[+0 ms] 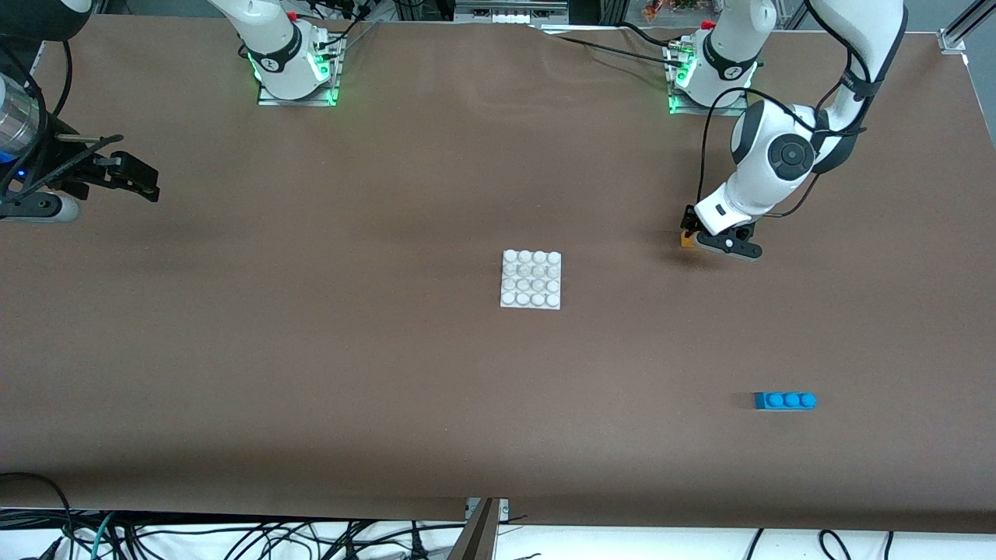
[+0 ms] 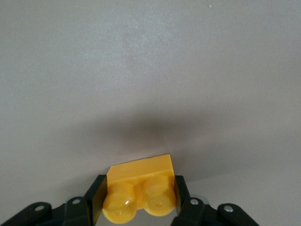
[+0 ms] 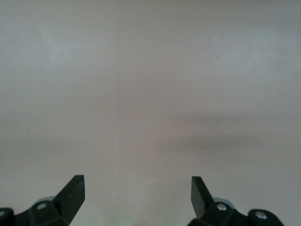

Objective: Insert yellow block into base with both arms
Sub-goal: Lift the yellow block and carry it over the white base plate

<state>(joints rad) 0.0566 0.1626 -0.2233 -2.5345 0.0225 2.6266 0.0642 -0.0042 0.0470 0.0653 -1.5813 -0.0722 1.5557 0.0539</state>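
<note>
The yellow block (image 1: 686, 239) is low at the table, toward the left arm's end, and my left gripper (image 1: 691, 232) is shut on it. In the left wrist view the yellow block (image 2: 140, 187) sits between the two black fingers (image 2: 95, 194) of the left gripper (image 2: 138, 192), its two studs facing the camera. The white studded base (image 1: 531, 304) lies flat mid-table, apart from the block. My right gripper (image 1: 144, 183) waits over the right arm's end of the table. In its own wrist view the right gripper (image 3: 137, 184) is open, with only bare table between its fingers.
A blue three-stud brick (image 1: 784, 400) lies nearer the front camera than the left gripper, toward the left arm's end. Brown table covering (image 1: 311, 350) surrounds the base. Cables hang past the table's front edge (image 1: 233, 519).
</note>
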